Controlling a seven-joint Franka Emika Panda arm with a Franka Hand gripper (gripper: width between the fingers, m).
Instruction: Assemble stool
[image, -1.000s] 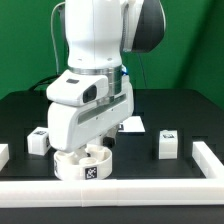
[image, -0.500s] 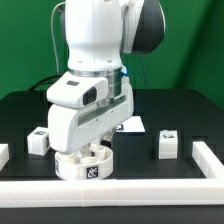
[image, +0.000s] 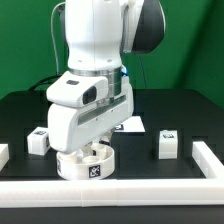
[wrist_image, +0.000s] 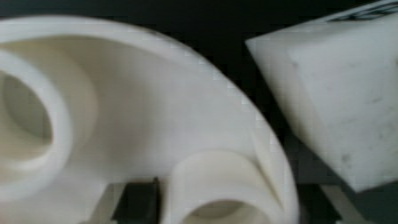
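On the black bench (image: 190, 115), before a green wall (image: 200, 45), the seat disc (image: 85, 165) lies just behind the white border rail (image: 150, 190), between the left leg (image: 38, 141) and the right leg (image: 167, 144). The pincer (image: 93, 149) hangs low over the disc; I cannot tell whether it is apart or together.

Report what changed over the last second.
The seat disc shifted slightly toward the exterior view's right, its marker tag with it; whether it slid or turned is unclear. The arm and the legs on either side stayed put.
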